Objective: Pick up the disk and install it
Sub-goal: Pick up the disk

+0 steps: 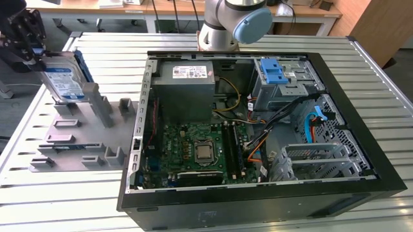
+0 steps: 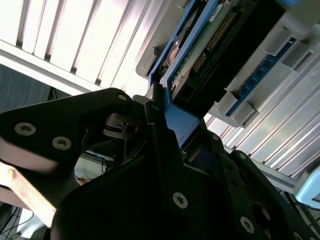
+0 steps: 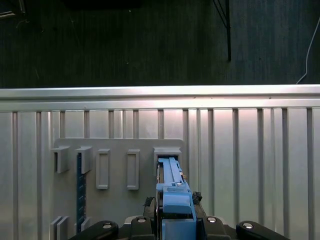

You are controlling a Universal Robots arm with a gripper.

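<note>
The disk (image 1: 65,79) is a silver hard drive with a blue-and-white label in a blue carrier bracket. It stands on edge, slightly tilted, at the upright posts of the grey fixture plate (image 1: 71,140) on the exterior view's left. My black gripper (image 1: 34,48) is at its upper end, shut on the blue bracket. In the second wrist view the fingers (image 2: 155,125) clamp the bracket of the disk (image 2: 220,40), whose circuit-board side shows. In the first wrist view the disk's blue edge (image 3: 172,185) runs from the gripper (image 3: 175,212) down into a slot of the plate (image 3: 120,200).
An open computer case (image 1: 361,145) lies on the slatted metal table to the exterior view's right of the plate. Inside are the grey power supply (image 1: 187,82), a motherboard (image 1: 200,150), a grey drive cage with a blue latch (image 1: 277,72) and a metal bay (image 1: 316,159). The arm's base (image 1: 232,24) stands behind the case.
</note>
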